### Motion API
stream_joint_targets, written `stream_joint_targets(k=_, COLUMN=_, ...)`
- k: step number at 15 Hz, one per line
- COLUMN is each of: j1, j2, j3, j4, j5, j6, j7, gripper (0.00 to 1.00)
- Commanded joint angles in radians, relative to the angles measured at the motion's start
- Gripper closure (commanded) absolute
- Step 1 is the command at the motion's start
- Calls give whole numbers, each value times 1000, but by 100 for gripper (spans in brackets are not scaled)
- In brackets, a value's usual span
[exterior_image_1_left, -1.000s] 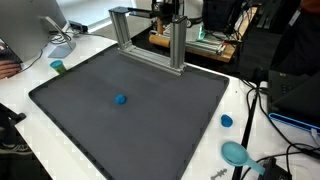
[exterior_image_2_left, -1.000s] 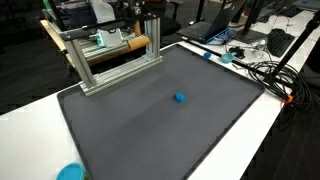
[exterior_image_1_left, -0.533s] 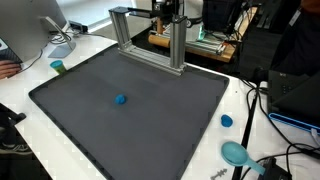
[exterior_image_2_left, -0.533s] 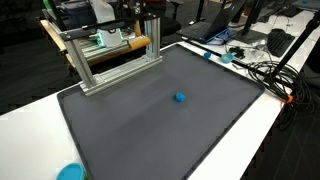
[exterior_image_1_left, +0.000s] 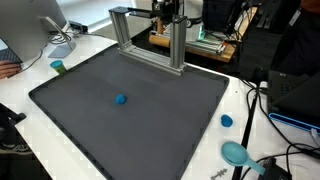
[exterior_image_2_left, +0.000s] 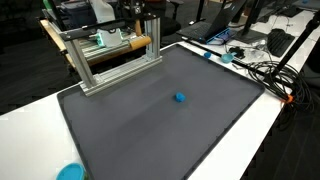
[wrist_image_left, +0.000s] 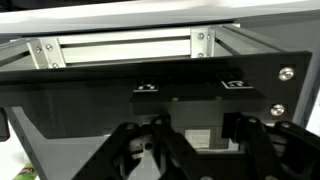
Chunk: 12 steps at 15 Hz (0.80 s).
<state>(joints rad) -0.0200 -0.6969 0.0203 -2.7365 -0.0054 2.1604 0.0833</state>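
Note:
A small blue ball (exterior_image_1_left: 120, 99) lies on the dark grey mat (exterior_image_1_left: 150, 120); it also shows in the exterior view from the opposite side (exterior_image_2_left: 179, 97), near the middle of the mat (exterior_image_2_left: 150, 120). My gripper (exterior_image_1_left: 166, 12) hangs high at the back, behind the top of an aluminium frame (exterior_image_1_left: 150, 40), far from the ball, and shows in both exterior views (exterior_image_2_left: 150, 12). In the wrist view the two fingers (wrist_image_left: 195, 135) stand apart with nothing between them, facing the frame's rails (wrist_image_left: 120, 45) and a black panel (wrist_image_left: 150, 85).
A teal cup (exterior_image_1_left: 58, 67) and a monitor (exterior_image_1_left: 30, 30) stand at one side of the mat. A blue cap (exterior_image_1_left: 226, 121) and a blue scoop (exterior_image_1_left: 236, 152) lie on the white table at the opposite side. Cables (exterior_image_2_left: 268, 70) run along the table edge. Equipment stands behind the frame.

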Motion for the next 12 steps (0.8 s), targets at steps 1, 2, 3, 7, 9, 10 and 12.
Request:
stream_joint_targets(k=1, j1=18, j2=12, j3=-28, j4=29, j5=37, j6=-29, j7=-35, gripper=71)
stream_joint_targets(k=2, j1=16, j2=15, j3=-25, j4=34, j5=28, j6=-33, j7=-41, gripper=71)
stream_joint_targets(k=3, j1=18, j2=26, j3=-22, j4=42, j5=17, j6=-50, j7=-54, gripper=71)
stream_joint_targets(k=7, j1=32, j2=53, j3=-25, j4=55, j5=30, j6=-73, j7=-83, gripper=70)
stream_joint_targets(k=9, j1=38, j2=60, j3=-31, j4=62, j5=31, j6=-80, j7=-109, gripper=69)
stream_joint_targets(k=10, j1=35, j2=60, j3=-33, j4=66, j5=28, j6=-80, j7=-114, gripper=73)
stream_joint_targets(k=12, j1=33, j2=61, j3=-36, j4=68, j5=28, j6=-73, j7=-119, gripper=78)
